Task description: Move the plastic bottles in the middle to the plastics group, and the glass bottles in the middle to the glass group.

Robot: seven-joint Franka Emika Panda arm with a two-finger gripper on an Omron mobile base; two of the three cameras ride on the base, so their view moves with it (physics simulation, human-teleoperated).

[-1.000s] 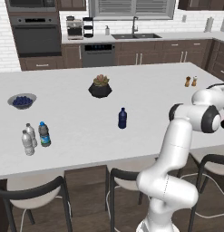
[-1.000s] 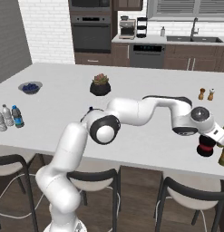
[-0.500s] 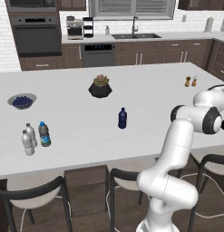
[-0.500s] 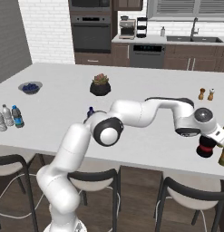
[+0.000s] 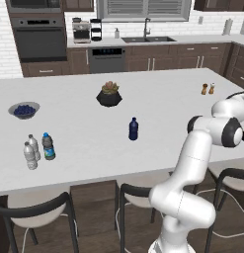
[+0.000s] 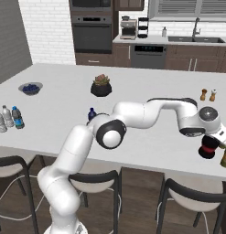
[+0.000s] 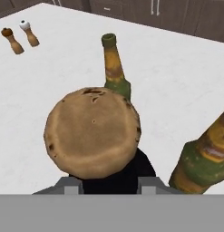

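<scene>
Dark red-banded glass bottle (image 6: 207,147) clamped in the tool (image 6: 209,145), hanging close beside two green bottles (image 7: 114,68)

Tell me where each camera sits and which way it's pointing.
Left base view: behind the arm's left, facing forward over the island counter; the white arm rises at lower right.
Right base view: behind its right, same counter; the arm rises lower left and reaches right.
Hand view: on the hand, looking down past the jaws onto the dark bottle they grip, near a green bottle.
Both base views share the dark blue bottle and plant pot.
</scene>
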